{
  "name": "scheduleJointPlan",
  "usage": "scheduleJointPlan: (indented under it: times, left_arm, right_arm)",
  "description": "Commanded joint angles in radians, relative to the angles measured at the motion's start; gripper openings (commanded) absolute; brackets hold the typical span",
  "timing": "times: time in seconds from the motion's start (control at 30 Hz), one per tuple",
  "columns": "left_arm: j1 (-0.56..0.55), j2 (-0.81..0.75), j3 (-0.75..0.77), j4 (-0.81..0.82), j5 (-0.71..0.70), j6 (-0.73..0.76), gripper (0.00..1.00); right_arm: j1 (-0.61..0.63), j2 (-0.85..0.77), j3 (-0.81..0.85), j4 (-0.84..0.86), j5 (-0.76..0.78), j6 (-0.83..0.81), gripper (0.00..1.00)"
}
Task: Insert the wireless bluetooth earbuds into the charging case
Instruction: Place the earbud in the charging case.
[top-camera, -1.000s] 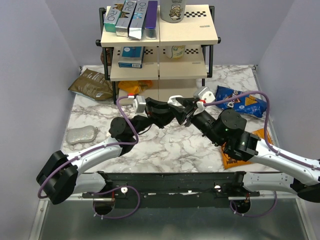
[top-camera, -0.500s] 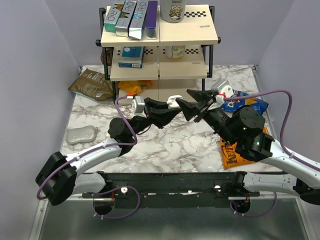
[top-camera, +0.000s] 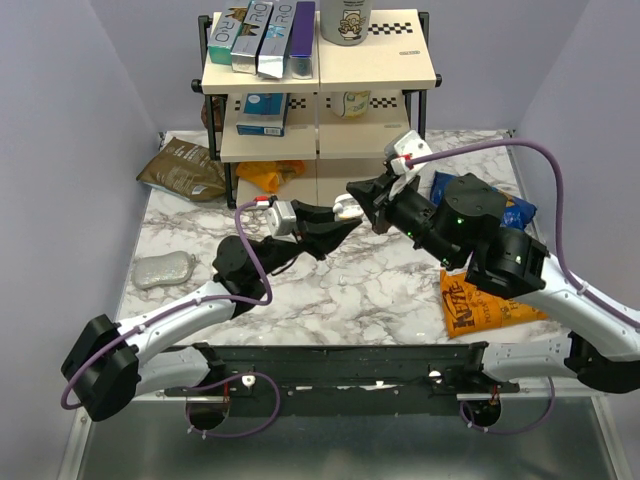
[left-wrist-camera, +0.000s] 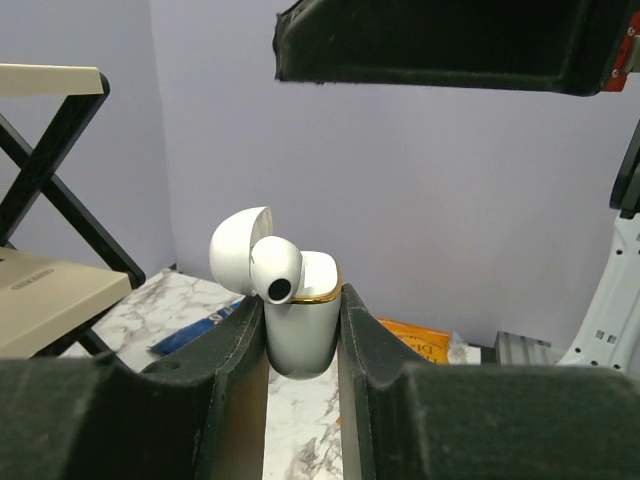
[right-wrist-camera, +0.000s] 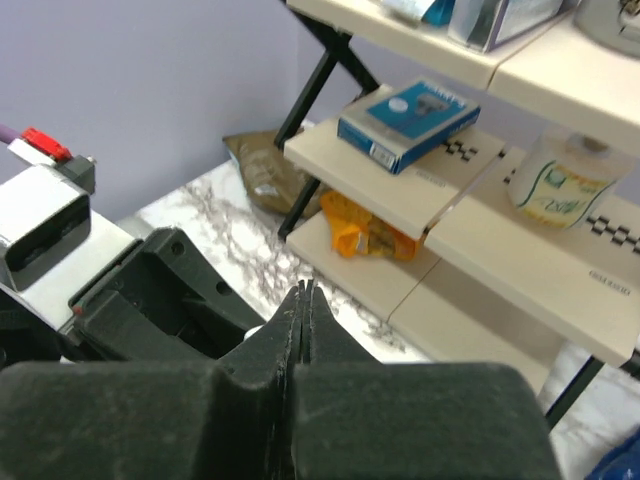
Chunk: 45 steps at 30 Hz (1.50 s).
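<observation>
In front of the shelf rack (top-camera: 380, 65): both grippers meet above the marble table (top-camera: 380, 290), clear of its surface.
Charging case (left-wrist-camera: 300, 330): white and rounded, with a gold rim at its mouth; upright, its domed lid hinged open and tipped back to the left.
Earbud (left-wrist-camera: 275, 268): one white rounded bud with a dark round opening facing the left wrist camera; it sits at the case's mouth, standing above the gold rim and just in front of the lid. Whether it is fully seated cannot be told.
Left gripper (left-wrist-camera: 302, 305): clamped on the case's two sides, holding it off the table on the near side of the rack.
Right gripper (right-wrist-camera: 303, 290): fingers pressed together with nothing visible between them; its tip is just beside the case, on the rack side.
Right of the rack: a blue chip bag (top-camera: 490, 205); nearer the arms, an orange snack bag (top-camera: 480, 305).
Left of the rack: a brown bag (top-camera: 185, 168) and a silver pouch (top-camera: 163, 268).
</observation>
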Motion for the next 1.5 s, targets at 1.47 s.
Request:
scheduleJointPlan:
  times: [1.47]
  left_arm:
    - [-0.012,-0.088,-0.013,-0.079,-0.071,0.138,0.0]
  right_arm:
    - [0.021,0.133,0.109,-0.266,-0.009,0.125,0.01]
